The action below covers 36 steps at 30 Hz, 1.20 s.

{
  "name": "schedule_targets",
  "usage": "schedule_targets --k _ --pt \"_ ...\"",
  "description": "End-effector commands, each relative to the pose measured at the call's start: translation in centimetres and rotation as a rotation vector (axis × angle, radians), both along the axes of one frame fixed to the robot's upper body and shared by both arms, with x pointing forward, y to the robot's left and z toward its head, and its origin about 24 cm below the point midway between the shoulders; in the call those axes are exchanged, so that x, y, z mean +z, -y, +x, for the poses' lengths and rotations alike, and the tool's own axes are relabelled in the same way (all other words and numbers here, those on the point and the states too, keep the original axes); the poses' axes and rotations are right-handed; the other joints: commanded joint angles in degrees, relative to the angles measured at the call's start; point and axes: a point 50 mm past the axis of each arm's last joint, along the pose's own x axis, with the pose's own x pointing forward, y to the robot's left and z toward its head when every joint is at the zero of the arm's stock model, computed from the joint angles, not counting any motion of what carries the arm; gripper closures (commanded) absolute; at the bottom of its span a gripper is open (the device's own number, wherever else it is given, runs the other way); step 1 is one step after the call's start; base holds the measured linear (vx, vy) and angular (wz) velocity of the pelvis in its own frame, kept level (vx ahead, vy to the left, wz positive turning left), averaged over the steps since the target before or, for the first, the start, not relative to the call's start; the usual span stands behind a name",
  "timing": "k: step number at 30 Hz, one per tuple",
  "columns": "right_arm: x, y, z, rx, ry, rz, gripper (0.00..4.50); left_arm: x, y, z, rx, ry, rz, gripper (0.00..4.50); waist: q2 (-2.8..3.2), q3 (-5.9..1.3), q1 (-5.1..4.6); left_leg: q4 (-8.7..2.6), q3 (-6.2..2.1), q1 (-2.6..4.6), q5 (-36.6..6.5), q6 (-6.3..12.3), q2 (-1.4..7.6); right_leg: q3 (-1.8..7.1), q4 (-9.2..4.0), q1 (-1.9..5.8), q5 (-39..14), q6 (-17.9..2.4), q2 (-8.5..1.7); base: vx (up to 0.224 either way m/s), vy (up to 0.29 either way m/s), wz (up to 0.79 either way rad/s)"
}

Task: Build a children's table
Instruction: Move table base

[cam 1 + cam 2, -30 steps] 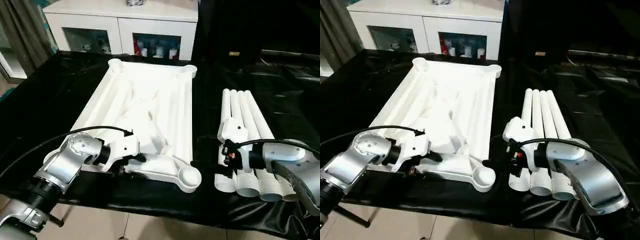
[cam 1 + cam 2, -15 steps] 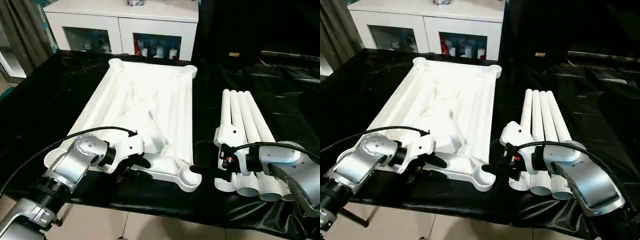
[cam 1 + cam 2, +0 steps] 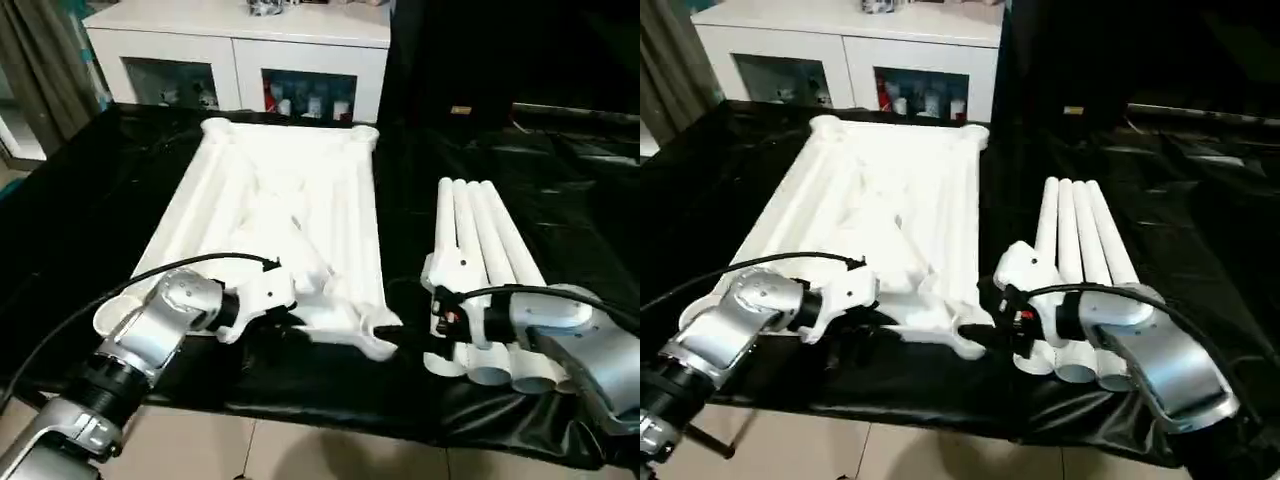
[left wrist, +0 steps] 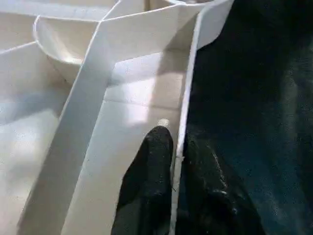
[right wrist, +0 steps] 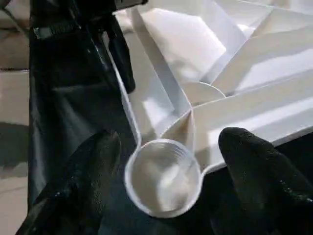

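Note:
The children's table top (image 3: 290, 200) lies upside down on the black cloth, ribs and round corner sockets facing up. My left gripper (image 4: 177, 139) is shut on the thin wall of its near rim, one finger (image 4: 156, 161) inside and one outside. My right gripper (image 5: 171, 147) stands open, a finger on each side of the near right corner socket (image 5: 164, 178) without closing on it. Several white tubular legs (image 3: 480, 240) lie side by side to the right of the top, partly under my right forearm.
The black-draped table (image 3: 100, 180) ends just in front of my arms, with tiled floor (image 3: 300, 450) below. A white glass-door cabinet (image 3: 240, 50) stands behind the table. A grey curtain (image 3: 40, 60) hangs at the far left.
My left fingers have closed onto the near rim. My right gripper is still at the near right corner socket, staying open. The view has shifted slightly.

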Motion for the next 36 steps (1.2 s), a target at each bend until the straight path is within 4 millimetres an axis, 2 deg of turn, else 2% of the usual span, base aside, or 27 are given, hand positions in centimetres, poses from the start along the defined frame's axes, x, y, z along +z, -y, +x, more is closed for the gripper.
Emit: schedule_targets --k 1,6,8,11,13,18,20,22,25,27,28,31,32,33,34,36 --pt "-0.1 0.4 0.2 -0.032 0.005 -0.006 0.91 0.1 -2.6 0.8 0.14 0.029 0.059 4.26 -0.56 -3.1 0.32 -4.02 -0.4 0.17 -5.76 1.7 2.42 1.98 -4.41 2.57 0.64 -13.91 -3.92 0.0 0.0 0.0" --pt "-0.3 0.4 0.4 -0.052 0.012 -0.009 0.91 0.4 -4.6 0.8 0.169 0.05 0.103 4.47 -0.49 -3.02 -0.57 -4.1 -0.52 -0.11 -6.28 1.1 2.16 1.87 -4.6 2.62 -0.91 -13.12 -3.79 0.0 0.0 0.0" --pt "-0.3 0.4 0.4 -0.056 0.013 -0.009 0.91 0.4 -5.2 0.8 0.184 0.052 0.109 4.47 -0.44 -3.15 -0.53 -3.92 -0.38 0.27 -5.48 1.51 2.24 1.99 -4.45 2.3 1.51 -13.76 -3.69 0.0 0.0 0.0" --pt "-0.4 0.5 0.6 -0.069 0.021 -0.012 0.91 0.9 -5.6 0.8 0.15 0.114 0.061 4.47 -0.54 -3.32 -0.26 -3.73 -0.32 0.12 -3.55 2.56 2.18 1.97 -4.05 2.39 6.02 -14.87 -3.69 0.0 0.0 0.0" --pt "-0.4 0.4 0.6 -0.074 0.026 -0.012 0.91 1.3 -5.3 0.8 0.125 0.144 -0.007 4.47 -0.65 -3.46 -0.16 -3.69 -0.26 0.33 -3.08 3.02 2.35 1.93 -3.88 2.32 7.99 -15.23 -3.66 0.0 0.0 0.0" --pt "-0.4 0.2 0.8 -0.112 0.047 0.0 0.91 2.0 -4.7 0.6 0.042 0.203 -0.077 4.47 -0.83 -3.31 0.62 -3.74 -0.07 0.39 -2.82 3.35 2.45 2.0 -3.78 2.12 7.8 -15.11 -3.86 0.0 0.0 0.0" --pt "-0.4 0.2 0.8 -0.119 0.05 0.006 0.91 2.0 -4.8 0.6 0.03 0.216 -0.079 4.47 -0.79 -3.31 1.01 -3.79 0.01 0.56 -3.21 2.93 2.56 2.06 -3.79 2.0 7.26 -14.8 -3.87 0.0 0.0 0.0" --pt "-0.3 -0.1 0.8 -0.153 0.05 0.032 0.91 2.4 -5.1 0.5 0.027 0.19 -0.112 4.02 -0.74 -3.25 1.13 -3.89 0.05 0.52 -3.07 2.51 2.5 2.08 -3.73 1.96 7.05 -14.63 -3.87 0.0 0.0 0.0" --pt "-0.3 -0.2 0.8 -0.272 0.023 0.048 0.91 3.7 -5.8 0.7 0.089 0.195 -0.167 3.87 -0.67 -3.28 1.27 -4.0 0.05 0.65 -3.47 1.57 2.54 2.01 -3.65 1.81 6.78 -14.9 -3.85 0.0 0.0 0.0" --pt "-0.2 -0.2 0.8 -0.298 0.018 0.047 0.91 4.0 -6.0 0.7 0.102 0.199 -0.18 3.58 -0.76 -3.14 1.07 -4.12 0.01 0.69 -3.81 0.8 2.48 1.92 -3.63 1.8 6.44 -14.55 -3.63 0.0 0.0 0.0" --pt "-0.1 -0.1 1.1 -0.355 0.012 0.049 0.91 4.7 -6.3 0.9 0.134 0.228 -0.204 3.47 -0.49 -3.1 0.98 -4.12 0.03 0.72 -3.9 0.46 2.39 1.96 -3.63 1.8 6.05 -14.43 -3.61 0.0 0.0 0.0" --pt "0.0 0.1 2.1 -0.554 -0.03 0.063 0.91 6.6 -7.0 1.4 0.243 0.297 -0.255 3.35 -0.49 -3.23 0.58 -4.11 0.01 0.72 -3.8 -0.76 2.12 1.95 -3.6 1.77 5.26 -14.36 -3.5 0.0 0.0 0.0" --pt "0.0 0.1 2.3 -0.601 -0.05 0.076 0.91 6.8 -7.0 1.3 0.254 0.295 -0.264 3.12 -0.4 -3.15 0.51 -4.21 0.02 0.79 -4.1 -1.44 2.17 1.97 -3.62 1.72 4.57 -14.14 -3.44 0.0 0.0 0.0" --pt "-0.1 0.3 2.6 -0.684 -0.074 0.078 0.91 7.1 -6.8 0.9 0.254 0.281 -0.289 3.12 -0.36 -3.11 0.38 -4.29 0.03 0.75 -4.18 -1.99 2.15 1.99 -3.59 1.64 4.08 -13.92 -3.43 0.0 0.0 0.0" --pt "-0.2 0.5 2.7 -0.737 -0.088 0.075 0.62 7.2 -6.6 0.7 0.252 0.27 -0.306 3.04 -0.26 -3.14 0.37 -4.32 0.03 0.86 -3.89 -2.45 2.11 1.94 -3.51 1.54 4.11 -13.86 -3.33 0.0 0.0 0.0" --pt "-0.4 0.8 2.7 -0.821 -0.111 0.05 0.55 7.5 -5.5 -0.3 0.244 0.219 -0.355 3.04 -0.32 -3.18 0.37 -4.26 0.14 0.83 -2.63 -2.99 2.09 1.99 -3.46 1.7 5.94 -13.22 -3.22 0.0 0.0 0.0"
